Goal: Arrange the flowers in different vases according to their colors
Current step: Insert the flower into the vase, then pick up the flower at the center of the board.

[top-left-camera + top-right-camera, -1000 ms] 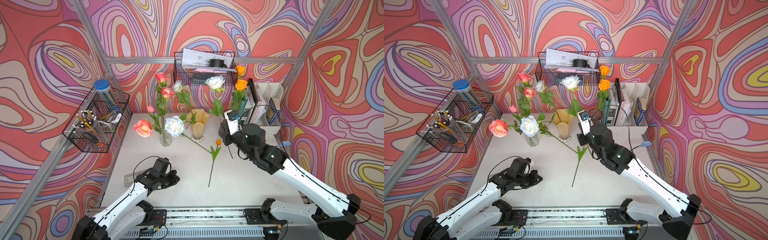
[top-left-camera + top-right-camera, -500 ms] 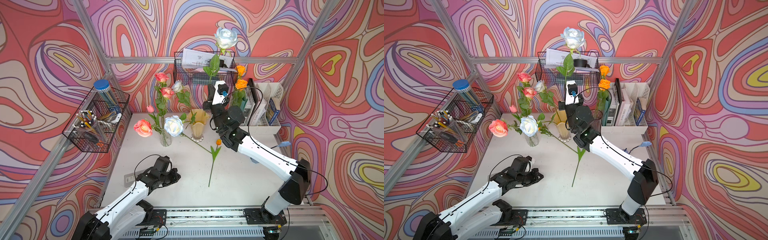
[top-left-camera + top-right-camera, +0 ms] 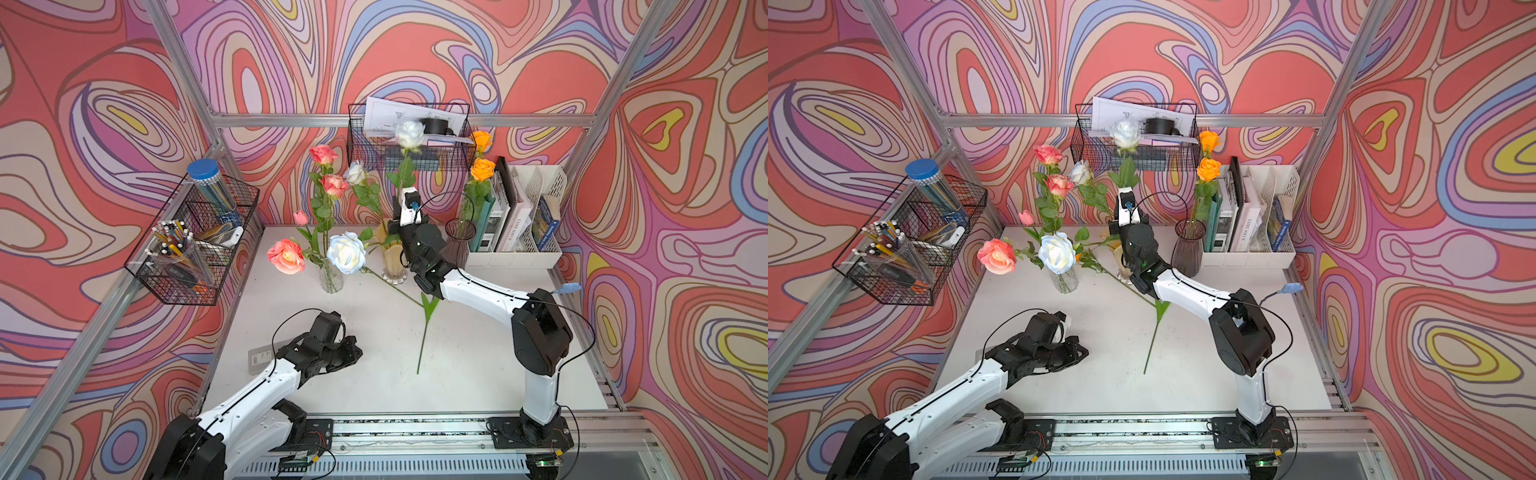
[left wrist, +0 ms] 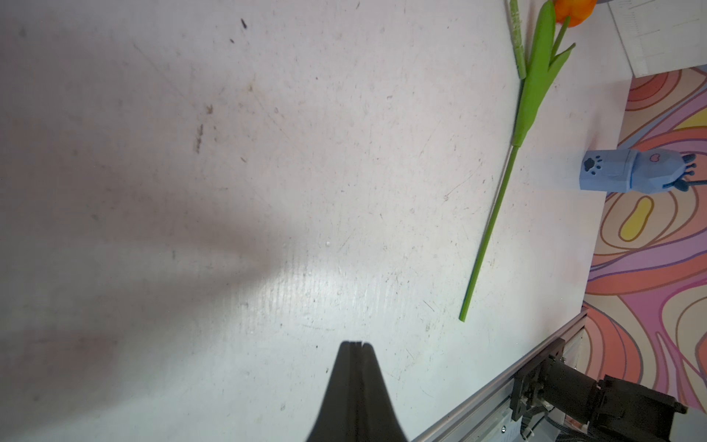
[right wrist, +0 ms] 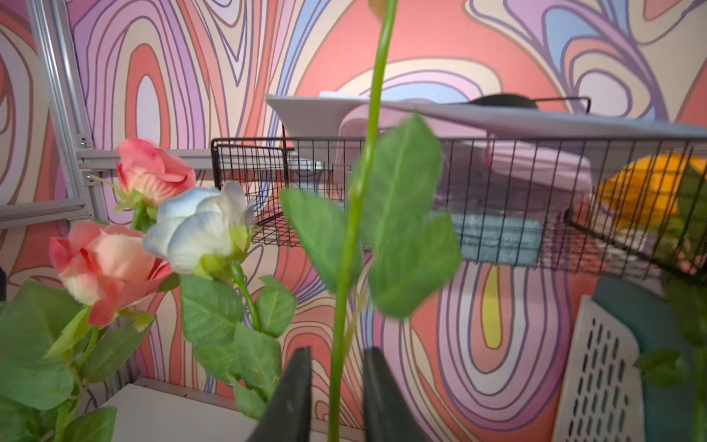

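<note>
Right now a white rose is being let go. I take the table (image 3: 478,374) as a clock face with the arm bases at 6. The right gripper (image 5: 336,359) is up at about 12 and points about level, toward the back wall. Its fingers (image 5: 296,386) are parted around the stem of a white rose (image 3: 409,134), and the right wrist view shows a gap on either side, so it is released, not pinched. The rose stands upright, its head blurred in front of the wire basket (image 3: 361,149) on the back wall. Its lower stem drops behind the wrist toward the creamy-yellow vase (image 3: 392,262) at 12. The arm hides whether the end sits inside the mouth.

The clear glass vase (image 3: 331,278) at 11 holds the pink roses (image 3: 324,154). A large white-blue rose (image 3: 345,252) leans at it with its stem trailing out across the table, so it seems to be propped there, not planted. The purple vase (image 3: 459,241) at 1 carries the orange roses (image 3: 482,169). An orange tulip (image 4: 497,214) lies flat near the centre, well apart from any vase. The left gripper (image 4: 355,344) is low at 8, its fingers pressed together on nothing.

My judgement is that a white placement is finishing. Next, the parted jaws need to draw straight back off the stem without snagging its leaves. After that, the tulip should go to the purple vase and the leaning white-blue rose to the yellow one.
</note>
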Controlling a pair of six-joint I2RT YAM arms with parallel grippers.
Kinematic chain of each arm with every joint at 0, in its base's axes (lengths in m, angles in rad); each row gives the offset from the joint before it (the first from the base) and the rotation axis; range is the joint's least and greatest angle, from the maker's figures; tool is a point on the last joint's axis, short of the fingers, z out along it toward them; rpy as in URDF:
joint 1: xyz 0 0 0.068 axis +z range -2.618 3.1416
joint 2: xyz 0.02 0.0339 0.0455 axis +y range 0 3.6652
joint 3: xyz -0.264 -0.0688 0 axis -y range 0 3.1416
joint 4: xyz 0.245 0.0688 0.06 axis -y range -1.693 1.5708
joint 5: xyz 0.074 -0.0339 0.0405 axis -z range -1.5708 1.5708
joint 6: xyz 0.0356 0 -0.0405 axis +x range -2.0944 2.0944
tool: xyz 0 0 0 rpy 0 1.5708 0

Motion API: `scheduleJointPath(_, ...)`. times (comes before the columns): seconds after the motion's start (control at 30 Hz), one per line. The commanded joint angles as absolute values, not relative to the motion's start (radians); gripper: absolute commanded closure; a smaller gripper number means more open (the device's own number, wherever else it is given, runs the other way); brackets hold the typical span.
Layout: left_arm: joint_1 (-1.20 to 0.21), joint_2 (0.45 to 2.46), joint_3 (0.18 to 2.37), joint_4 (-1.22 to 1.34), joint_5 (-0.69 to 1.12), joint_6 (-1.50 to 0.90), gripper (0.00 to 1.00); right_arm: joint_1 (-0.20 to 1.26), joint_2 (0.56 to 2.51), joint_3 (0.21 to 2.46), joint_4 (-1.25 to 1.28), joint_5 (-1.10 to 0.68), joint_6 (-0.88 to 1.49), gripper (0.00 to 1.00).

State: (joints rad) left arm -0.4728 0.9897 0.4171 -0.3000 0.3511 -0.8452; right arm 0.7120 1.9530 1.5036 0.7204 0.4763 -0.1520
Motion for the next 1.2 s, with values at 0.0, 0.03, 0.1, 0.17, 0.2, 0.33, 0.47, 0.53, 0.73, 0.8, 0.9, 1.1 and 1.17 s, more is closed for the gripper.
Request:
scheduleJointPath(0.0,-0.478,1.005,0.405,-0.276,0.360,-0.820,1.00,0.712,1.945,1.465,0.803,0.487,-0.146,0.57)
scheduleJointPath(0.03,-0.476,1.001,0.404,-0.276,0.359,-0.821,1.00,0.712,1.932,1.452,0.808,0.493,-0.153,0.51)
scheduleJointPath(0.1,-0.477,0.991,0.405,-0.276,0.359,-0.822,1.00,0.711,1.890,1.423,0.805,0.494,-0.171,0.43)
scheduleJointPath(0.17,-0.478,0.978,0.406,-0.282,0.356,-0.824,1.00,0.711,1.828,1.391,0.789,0.489,-0.186,0.38)
scheduleJointPath(0.2,-0.478,0.971,0.406,-0.285,0.353,-0.824,1.00,0.711,1.784,1.368,0.767,0.483,-0.192,0.37)
scheduleJointPath(0.33,-0.477,0.958,0.409,-0.295,0.351,-0.827,1.00,0.713,1.561,1.269,0.559,0.446,-0.148,0.36)
scheduleJointPath(0.47,-0.477,0.946,0.406,-0.298,0.349,-0.836,1.00,0.713,1.372,1.229,0.127,0.418,-0.022,0.40)
scheduleJointPath(0.53,-0.477,0.942,0.410,-0.306,0.351,-0.836,1.00,0.713,1.304,1.215,-0.108,0.420,0.096,0.42)
scheduleJointPath(0.73,-0.477,0.926,0.412,-0.326,0.343,-0.841,1.00,0.713,1.221,1.125,-0.571,0.348,0.465,0.45)
scheduleJointPath(0.8,-0.476,0.920,0.407,-0.327,0.339,-0.847,1.00,0.713,1.228,1.107,-0.647,0.314,0.543,0.46)
scheduleJointPath(0.9,-0.476,0.920,0.406,-0.329,0.343,-0.842,1.00,0.714,1.280,1.082,-0.682,0.247,0.596,0.46)
scheduleJointPath(1.1,-0.477,0.921,0.388,-0.306,0.357,-0.846,1.00,0.713,1.511,1.179,-0.823,0.145,0.635,0.45)
scheduleJointPath(1.17,-0.477,0.923,0.384,-0.301,0.359,-0.848,1.00,0.716,1.566,1.209,-0.844,0.125,0.643,0.45)
